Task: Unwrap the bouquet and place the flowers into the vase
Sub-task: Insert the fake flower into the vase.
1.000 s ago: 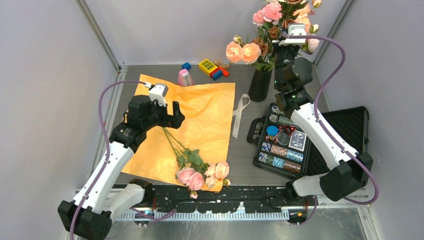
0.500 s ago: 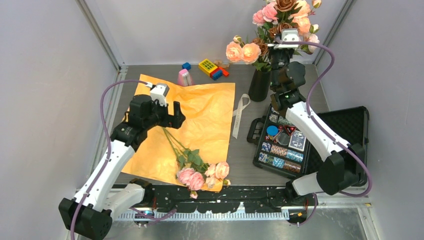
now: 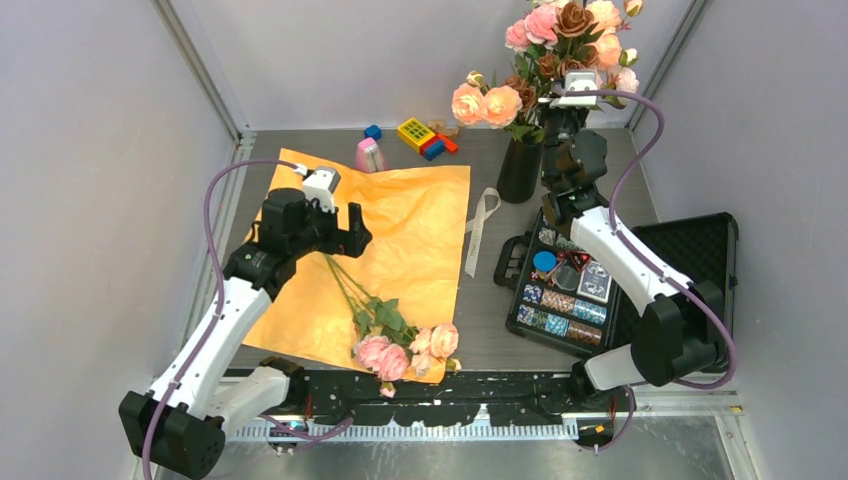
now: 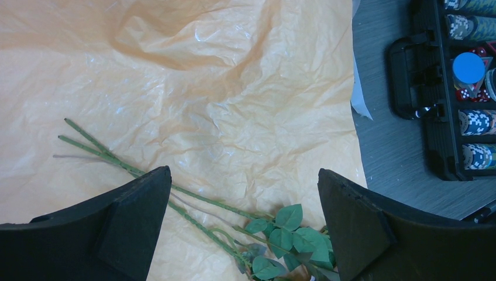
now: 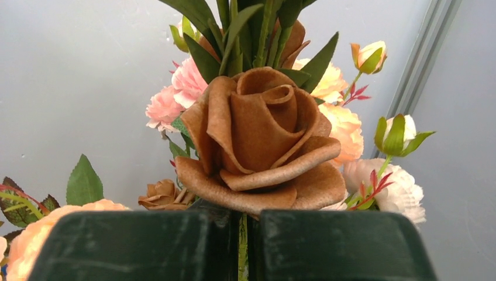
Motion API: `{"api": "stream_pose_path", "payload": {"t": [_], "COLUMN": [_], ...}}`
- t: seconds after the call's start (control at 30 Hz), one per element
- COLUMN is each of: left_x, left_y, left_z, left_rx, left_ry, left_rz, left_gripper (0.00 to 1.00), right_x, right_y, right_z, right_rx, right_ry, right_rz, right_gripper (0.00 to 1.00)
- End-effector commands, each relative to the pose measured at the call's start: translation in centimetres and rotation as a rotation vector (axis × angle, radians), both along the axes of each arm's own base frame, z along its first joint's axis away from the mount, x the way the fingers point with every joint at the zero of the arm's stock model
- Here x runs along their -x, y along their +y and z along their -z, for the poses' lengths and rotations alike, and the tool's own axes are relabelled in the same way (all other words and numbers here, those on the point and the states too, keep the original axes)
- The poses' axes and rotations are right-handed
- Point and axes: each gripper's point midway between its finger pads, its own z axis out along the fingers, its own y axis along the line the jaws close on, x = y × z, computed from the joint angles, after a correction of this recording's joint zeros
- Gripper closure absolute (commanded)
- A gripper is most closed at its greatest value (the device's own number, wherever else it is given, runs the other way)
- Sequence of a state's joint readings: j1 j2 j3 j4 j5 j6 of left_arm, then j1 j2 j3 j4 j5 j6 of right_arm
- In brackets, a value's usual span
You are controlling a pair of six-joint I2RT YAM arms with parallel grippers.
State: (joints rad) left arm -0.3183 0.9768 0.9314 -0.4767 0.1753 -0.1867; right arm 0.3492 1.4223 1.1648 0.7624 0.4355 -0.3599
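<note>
Flowers (image 3: pixel 390 352) lie loose on the orange paper (image 3: pixel 420 225), which is spread flat on the bench (image 3: pixel 487 312). Their pink and peach heads sit at the paper's near edge and their thin green stems run toward the back left. The left fingers (image 4: pixel 134 228) are released and spread wide, hovering over the paper above the bare stem ends; in the left wrist view the stems pass just beside one finger without touching it. A cream ribbon (image 3: pixel 482 222) lies untied on the bench beside the paper's right edge. The vase (image 3: pixel 519 172) stands upright at the back, just beyond the ribbon, with two peach roses (image 3: pixel 485 103) rising from its mouth. Above and slightly right of it, the right fingers (image 5: pixel 327 246) are clenched on the green stem of a raised bunch (image 3: pixel 560 35). A brown rose (image 5: pixel 263 134) sits directly over the grip, with pink and peach blooms behind it. Whether this bunch's stem ends reach the vase's mouth cannot be told. An open black case (image 3: pixel 690 262) lies to the right of the vase, and a pink metronome (image 3: pixel 370 155) and toy blocks (image 3: pixel 422 135) stand at the back.
</note>
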Motion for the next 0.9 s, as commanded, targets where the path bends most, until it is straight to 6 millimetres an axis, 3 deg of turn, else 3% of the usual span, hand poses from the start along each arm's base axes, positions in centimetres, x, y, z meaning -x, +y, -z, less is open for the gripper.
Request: {"api": "stream_pose_path", "payload": {"t": [0.0,0.37,0.87], "left_x": [-0.6,-0.7,-0.8], "left_y": [0.0,0.2,0.3], "left_z": [-1.3,-1.1,-1.0], "left_rx": [0.008,-0.001,-0.008], "left_ry": [-0.04,-0.037,-0.036], "left_rz": [-0.006,-0.01,-0.014], "left_gripper": [0.0,0.0,0.0], "right_x": [0.0,-1.8,-3.1], "right_y": [-0.2,0.7,0.0], "right_z": [-0.2,2.6,7.6], "right_rx": [-0.063,-0.095,-0.132], "right_ry": [-0.054,-0.009,0.069], "right_rz": [-0.009,-0.033,0.019], "right_gripper": [1.0,1.0,1.0]}}
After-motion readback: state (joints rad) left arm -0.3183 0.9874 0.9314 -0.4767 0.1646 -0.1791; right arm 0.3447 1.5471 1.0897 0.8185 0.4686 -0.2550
